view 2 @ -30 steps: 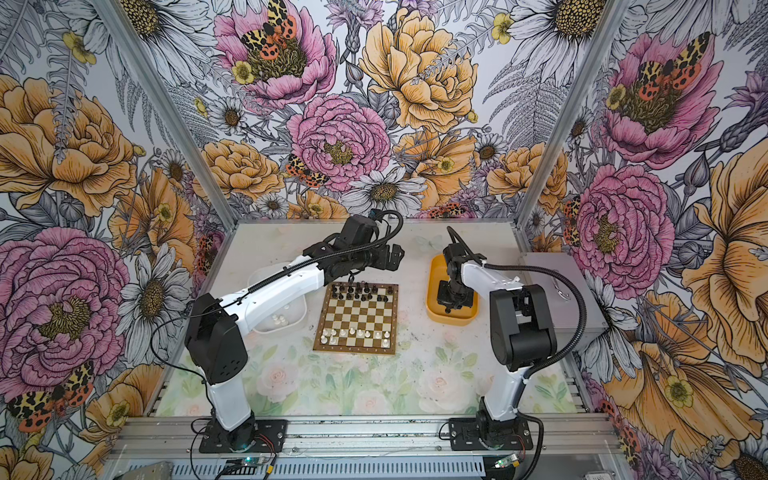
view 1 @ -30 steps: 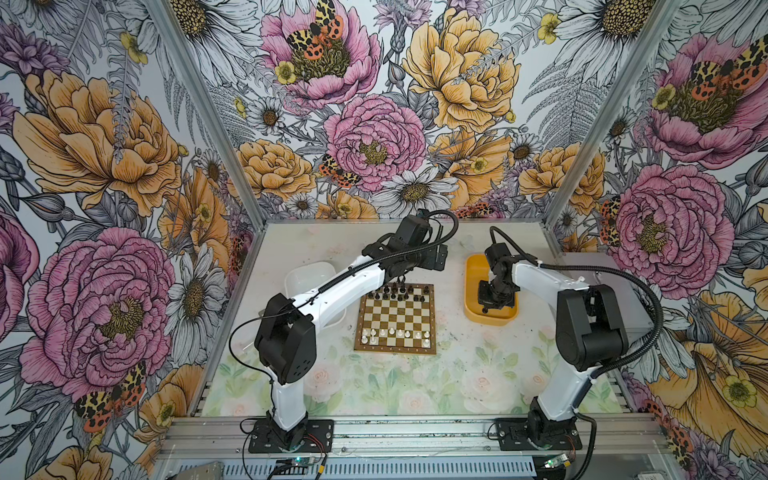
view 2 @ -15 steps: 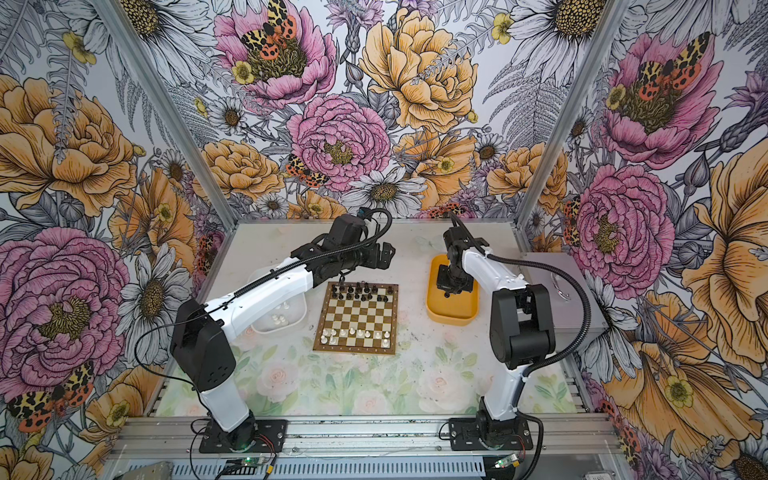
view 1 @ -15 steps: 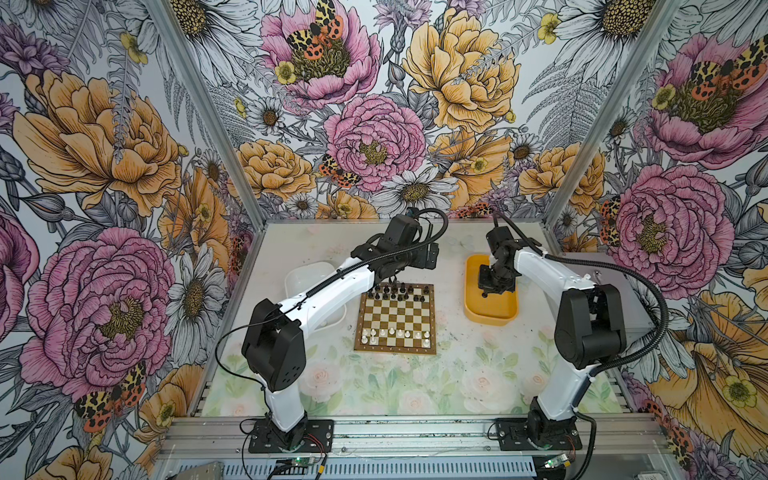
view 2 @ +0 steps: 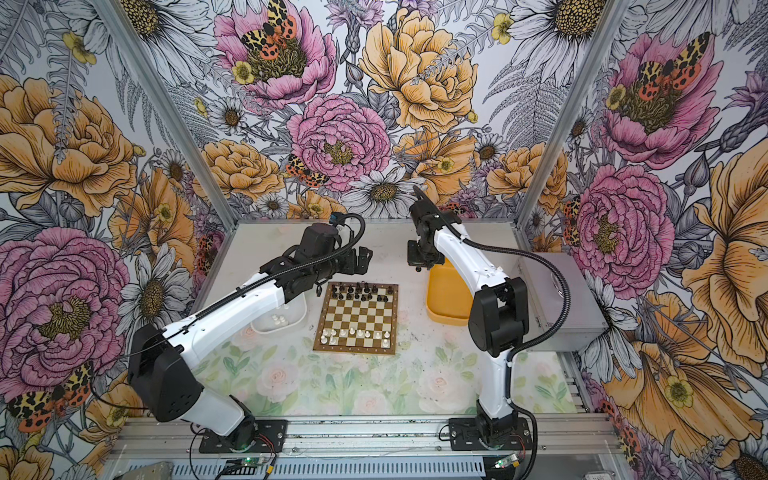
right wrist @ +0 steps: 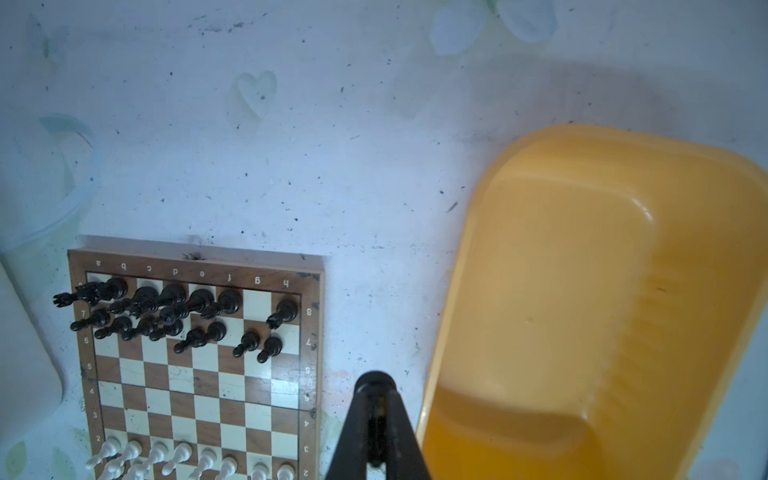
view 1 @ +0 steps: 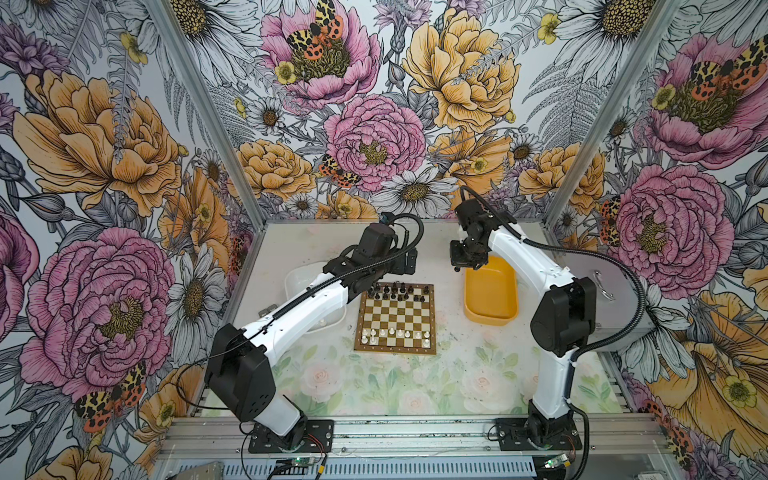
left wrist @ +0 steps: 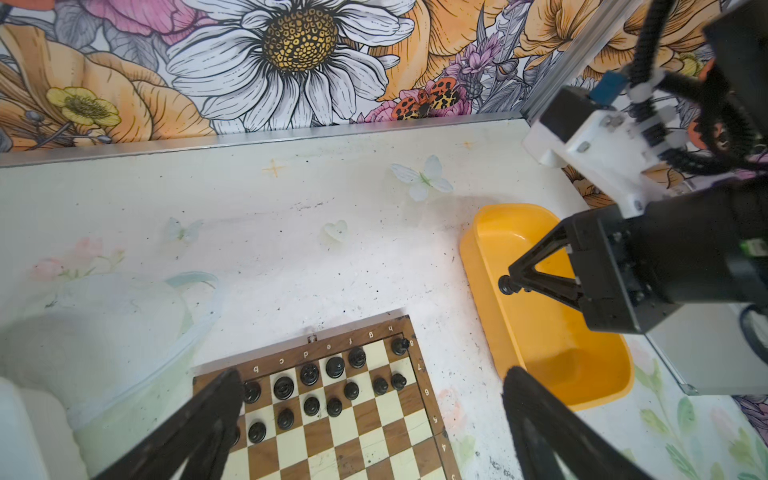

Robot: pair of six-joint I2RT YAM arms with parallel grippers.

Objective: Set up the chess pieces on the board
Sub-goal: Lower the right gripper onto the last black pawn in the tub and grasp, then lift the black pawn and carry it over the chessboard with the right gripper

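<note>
**Q.** What is held in the jaws, and what has been altered in the last second?

**A.** The jaws of the right arm are closed on one black chessman, too small for its kind to be told. A second ago they were sunk in the yellow tray. They have since been raised above its far end. The jaws of the left arm are spread wide and empty. They have been drawn slightly leftward and hang above the far part of the board.

**Q.** What is implied for the task?

**A.** A pick is judged complete and a carry begun. The black chess pieces are ranked on the two far rows. The g8 square is left bare, and no further piece is seen in the yellow tray. The white chess pieces are only partly ranked at the near edge. A few are left in the white tray.

**Q.** What room is offered for moving?

**A.** A bare strip of worktop is kept between the board's right border and the tray rim. A broad bare area lies behind the board, up to the back wall. The bare g8 square is closely flanked by the h8 piece and the pawns in front. The left jaws hang near that corner, so crowding is to be expected.
</note>
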